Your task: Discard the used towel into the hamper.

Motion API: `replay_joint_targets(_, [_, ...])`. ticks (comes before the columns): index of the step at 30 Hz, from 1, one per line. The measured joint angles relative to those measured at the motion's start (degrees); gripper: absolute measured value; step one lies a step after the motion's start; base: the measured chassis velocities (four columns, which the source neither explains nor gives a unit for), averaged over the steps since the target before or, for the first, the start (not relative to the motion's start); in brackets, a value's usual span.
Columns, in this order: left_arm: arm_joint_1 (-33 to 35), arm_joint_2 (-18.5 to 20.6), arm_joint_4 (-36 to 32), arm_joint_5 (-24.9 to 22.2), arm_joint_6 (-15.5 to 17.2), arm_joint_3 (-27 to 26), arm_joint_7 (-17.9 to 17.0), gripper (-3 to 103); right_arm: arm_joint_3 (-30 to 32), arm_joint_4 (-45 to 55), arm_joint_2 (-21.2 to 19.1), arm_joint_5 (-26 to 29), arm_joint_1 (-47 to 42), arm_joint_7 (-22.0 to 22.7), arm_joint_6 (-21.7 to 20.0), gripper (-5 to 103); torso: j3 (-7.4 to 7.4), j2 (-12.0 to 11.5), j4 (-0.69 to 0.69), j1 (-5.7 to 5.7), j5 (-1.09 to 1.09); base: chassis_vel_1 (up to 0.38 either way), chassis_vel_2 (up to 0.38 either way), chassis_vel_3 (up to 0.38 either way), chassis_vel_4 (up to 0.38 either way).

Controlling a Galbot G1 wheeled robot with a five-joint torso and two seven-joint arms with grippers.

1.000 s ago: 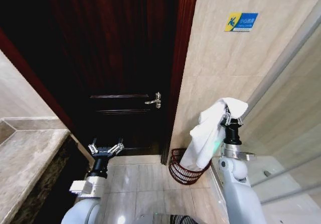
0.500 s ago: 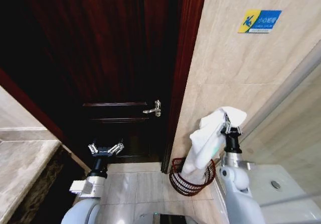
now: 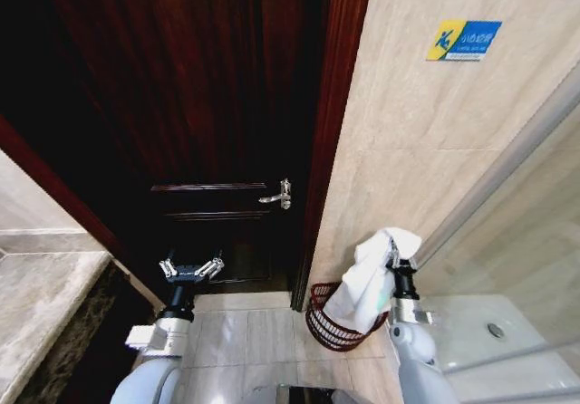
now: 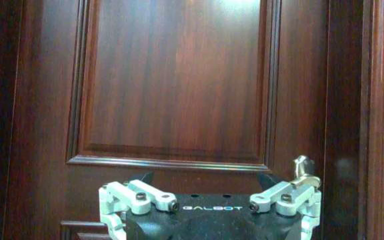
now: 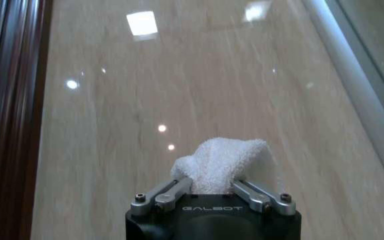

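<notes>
Partly hidden hamper
The white towel (image 3: pixel 367 282) hangs from the right gripper into the hamper (image 3: pixel 337 324), covering its rear rim and inside.

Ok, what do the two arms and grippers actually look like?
Both arms have glossy white rounded shells narrowing to black wrists. The left gripper and right gripper have black bodies marked GALBOT in white, with silver metal finger linkages held by dark bolts. A small white box sits on the left forearm. No loose cables show.

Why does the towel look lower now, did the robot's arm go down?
Yes. Against the hamper beside the tiled wall, the right gripper has come down with the white towel, whose bottom end now hangs into the hamper.
</notes>
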Motion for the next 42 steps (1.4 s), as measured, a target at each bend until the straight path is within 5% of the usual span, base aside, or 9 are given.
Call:
replay_joint_targets(22, [0.0, 0.0, 0.0, 0.0, 0.0, 0.0, 0.0, 100, 1.56, -25.24, 1.59, -2.4, 9.82, -3.18, 6.65, 8, 0.0, -0.01, -0.01, 0.0, -0.02, 0.0, 0.0, 0.0, 0.0])
replay_joint_targets(42, [0.0, 0.0, 0.0, 0.0, 0.0, 0.0, 0.0, 100, 4.48, -51.09, 1.04, -6.06, 19.1, -7.32, 6.8, 8, 0.0, -0.01, -0.01, 0.0, 0.0, 0.0, 0.0, 0.0, 0.0])
